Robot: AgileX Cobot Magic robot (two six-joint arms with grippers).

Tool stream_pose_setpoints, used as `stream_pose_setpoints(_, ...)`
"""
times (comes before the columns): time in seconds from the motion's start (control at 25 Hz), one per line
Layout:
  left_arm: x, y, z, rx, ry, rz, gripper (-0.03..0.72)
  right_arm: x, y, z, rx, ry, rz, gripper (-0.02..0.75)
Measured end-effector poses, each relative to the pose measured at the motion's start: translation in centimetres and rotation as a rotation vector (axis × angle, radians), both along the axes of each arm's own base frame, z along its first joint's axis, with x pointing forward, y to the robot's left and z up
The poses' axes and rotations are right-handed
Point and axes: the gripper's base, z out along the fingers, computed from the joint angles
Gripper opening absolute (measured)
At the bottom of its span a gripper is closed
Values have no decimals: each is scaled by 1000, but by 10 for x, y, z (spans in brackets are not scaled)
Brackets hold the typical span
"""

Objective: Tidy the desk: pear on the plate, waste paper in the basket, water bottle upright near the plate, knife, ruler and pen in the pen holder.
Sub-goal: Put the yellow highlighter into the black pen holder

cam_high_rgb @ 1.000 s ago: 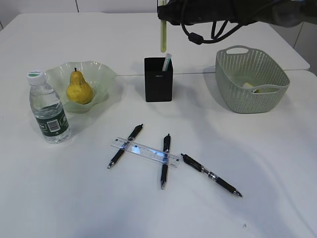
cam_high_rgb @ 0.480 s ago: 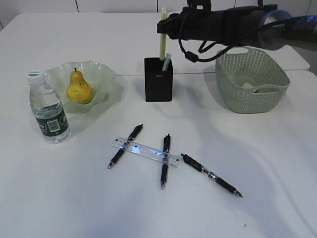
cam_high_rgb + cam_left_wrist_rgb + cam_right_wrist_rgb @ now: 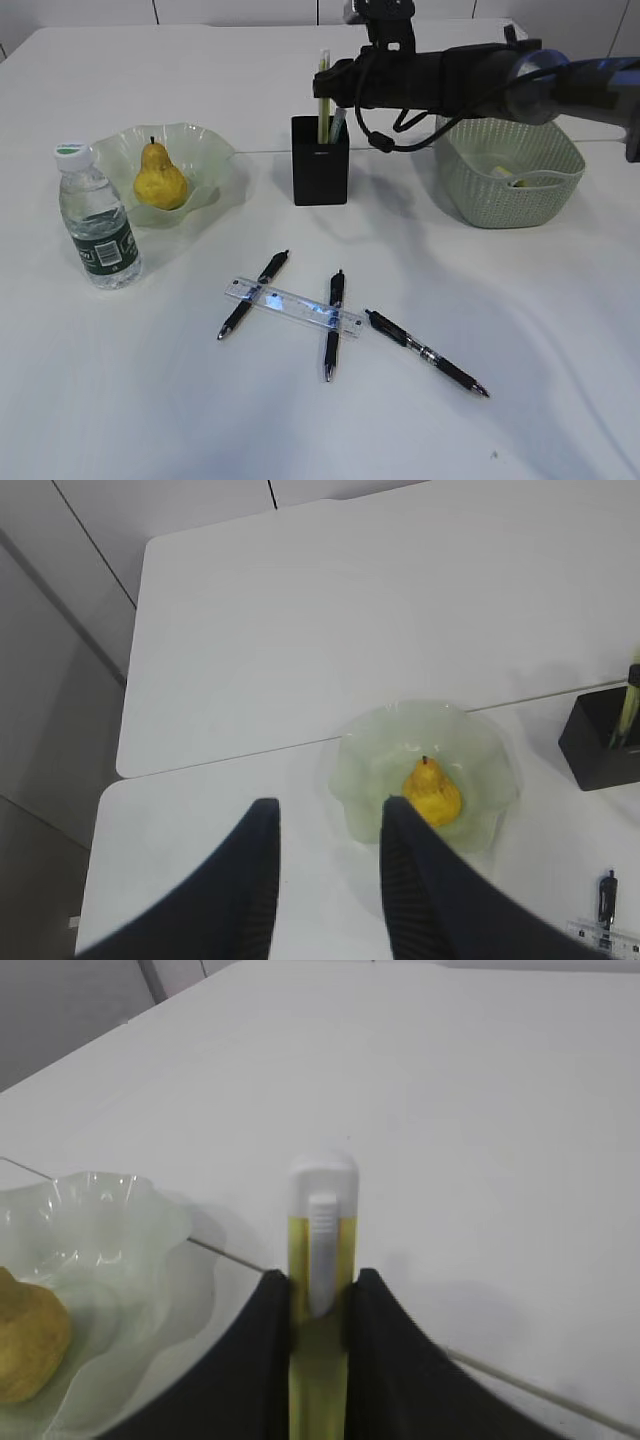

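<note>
progress looks past the halfway mark, judging by how things lie. the pear (image 3: 160, 178) sits on the pale green plate (image 3: 205, 150), and the water bottle (image 3: 97, 220) stands upright just beside that plate. something pale lies in the woven basket (image 3: 510, 165), likely the waste paper, though it is too small to tell for sure.

the right gripper (image 3: 328, 82) is clamped on a yellow utility knife (image 3: 323, 95), held upright with its lower end inside the black pen holder (image 3: 320, 160); the right wrist view shows both fingers (image 3: 262, 1360) pressed against the knife's sides. a pale item already stands in the holder beside it. the knife looks nearly placed but not yet released.

the left gripper (image 3: 325, 880) hangs high above the plate with its fingers apart and nothing between them.

left to do: the clear ruler (image 3: 293, 304) lies on the table across two black pens (image 3: 333, 322), with a third pen (image 3: 426, 353) close to its right end. all four need to go into the holder.
</note>
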Motion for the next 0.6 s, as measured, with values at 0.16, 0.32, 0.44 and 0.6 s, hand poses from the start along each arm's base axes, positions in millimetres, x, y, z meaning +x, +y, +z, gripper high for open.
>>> stream_pose_setpoints(0.16,0,0,0,0,0,0,237,0,4,-16,-2,29,16,155)
stream_pose_setpoints(0.32,0,0,0,0,0,0,237,-1,8,-18,0,33,27,155)
stream_pose_setpoints(0.44,0,0,0,0,2,0,237,-1,8,-18,-1,32,30,155)
stream_pose_setpoints(0.6,0,0,0,0,2,0,237,-1,8,-18,-2,31,30,155)
